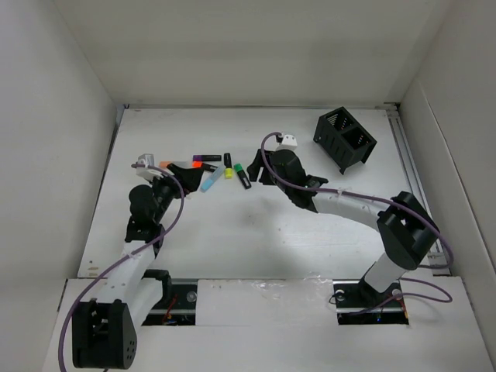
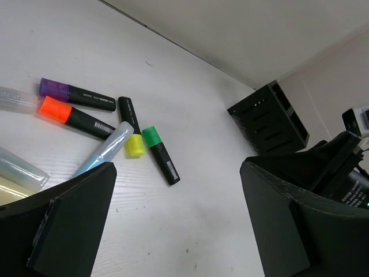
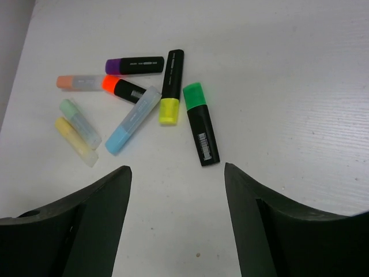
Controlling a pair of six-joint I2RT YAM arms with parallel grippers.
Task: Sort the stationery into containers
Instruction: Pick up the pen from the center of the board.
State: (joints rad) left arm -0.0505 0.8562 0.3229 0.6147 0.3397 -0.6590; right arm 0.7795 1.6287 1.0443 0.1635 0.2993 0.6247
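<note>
1. Short, chunky plastic markers cluster left of centre: a green-capped black marker (image 3: 200,130), a yellow-capped black marker (image 3: 171,86) and a translucent light-blue marker (image 3: 132,120).
2. The black slotted two-compartment box (image 1: 345,139) stands far right, well apart.
3. The left gripper (image 2: 177,167) and right gripper (image 3: 176,167) have jaws wide apart, seemingly touching nothing.
4. The white grained table (image 1: 232,232) stretches between the cluster and the box.

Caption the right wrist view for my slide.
Open right gripper poised over eight loose markers on the white table, green-capped marker nearest.

Matt black plastic box (image 1: 345,139); glossy plastic markers (image 3: 201,123); matt white table (image 3: 300,86).
</note>
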